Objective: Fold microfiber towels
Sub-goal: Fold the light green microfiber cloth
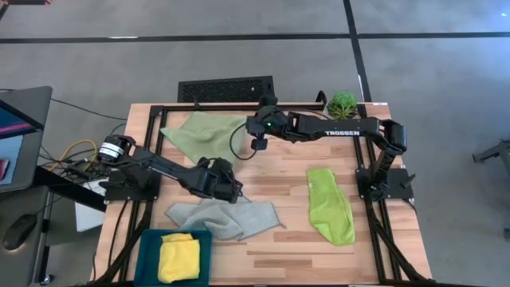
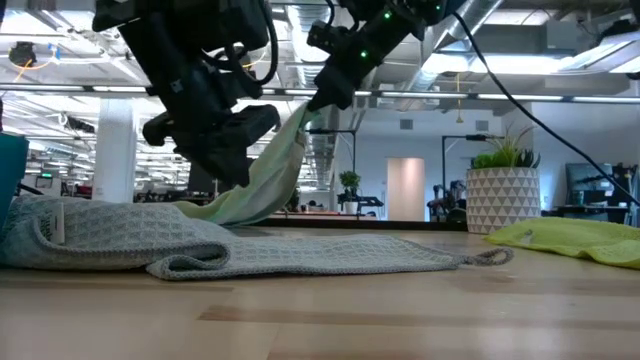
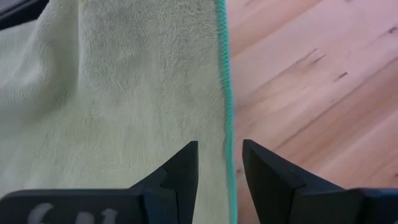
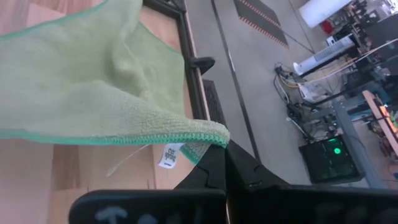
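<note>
My right gripper (image 1: 253, 129) is shut on a sage green towel (image 1: 203, 135) at the table's far middle. The towel's raised corner slopes down to the part lying on the wood. My left gripper (image 1: 227, 177) hangs open just near of it. In the left wrist view its fingers stand either side of the towel's teal-stitched edge (image 3: 227, 112), and I cannot tell whether they touch it. A pale grey-green towel (image 1: 223, 217) lies crumpled near the front. A lime green towel (image 1: 329, 203) lies folded long at the right. A yellow towel (image 1: 179, 257) rests in the teal bin (image 1: 150, 253). My right gripper pinches one corner (image 4: 208, 134) of the sage green towel between its two fingers, beside the white label (image 4: 168, 155). The fingers come from the table's right, slanting downward. That corner is lifted clear, and the cloth drapes slack from it (image 2: 290, 150) down to the table.
A potted plant (image 1: 343, 102) stands at the far right edge. A black grille (image 1: 225, 88) lies beyond the far edge. Black frame rails (image 1: 159, 139) run along the table's sides. Bare wood (image 1: 279, 171) shows between the towels in the middle.
</note>
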Controlling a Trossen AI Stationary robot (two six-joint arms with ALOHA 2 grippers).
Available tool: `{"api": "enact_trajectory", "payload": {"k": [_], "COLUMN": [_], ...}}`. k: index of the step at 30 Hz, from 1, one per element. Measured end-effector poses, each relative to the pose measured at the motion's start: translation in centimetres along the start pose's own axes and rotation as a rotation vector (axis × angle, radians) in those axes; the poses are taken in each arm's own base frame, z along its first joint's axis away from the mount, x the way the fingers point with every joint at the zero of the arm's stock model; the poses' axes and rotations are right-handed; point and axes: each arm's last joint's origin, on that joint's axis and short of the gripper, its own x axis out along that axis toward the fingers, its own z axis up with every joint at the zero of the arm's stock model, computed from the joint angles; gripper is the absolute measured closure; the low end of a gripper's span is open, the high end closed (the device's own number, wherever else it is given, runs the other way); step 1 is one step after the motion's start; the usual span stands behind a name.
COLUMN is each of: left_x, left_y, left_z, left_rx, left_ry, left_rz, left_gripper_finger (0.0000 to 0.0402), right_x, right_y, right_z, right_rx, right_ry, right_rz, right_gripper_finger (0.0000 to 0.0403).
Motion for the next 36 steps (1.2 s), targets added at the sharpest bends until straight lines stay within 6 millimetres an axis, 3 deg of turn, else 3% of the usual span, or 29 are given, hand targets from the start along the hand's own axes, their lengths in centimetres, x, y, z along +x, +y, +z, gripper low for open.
{"api": "enact_trajectory", "payload": {"k": [24, 32, 36], "left_x": [0.3, 2.4, 2.4], "left_y": [-0.3, -1.3, -1.4], "left_z": [0.7, -0.8, -0.7], "left_rx": [0.007, 0.104, 0.103], "left_ry": [-0.067, -0.060, -0.079], "left_rz": [-0.006, 0.034, 0.041], "left_gripper_finger": [0.0283, 0.0283, 0.0283], "right_x": [0.0, 0.0, 0.0], "right_y": [0.0, 0.0, 0.1], "right_z": [0.0, 0.0, -0.1], "right_rx": [-0.001, -0.003, -0.005], "right_ry": [0.001, 0.004, 0.009], "right_rz": [0.001, 0.003, 0.005], "right_gripper_finger": [0.0395, 0.0395, 0.0395]}}
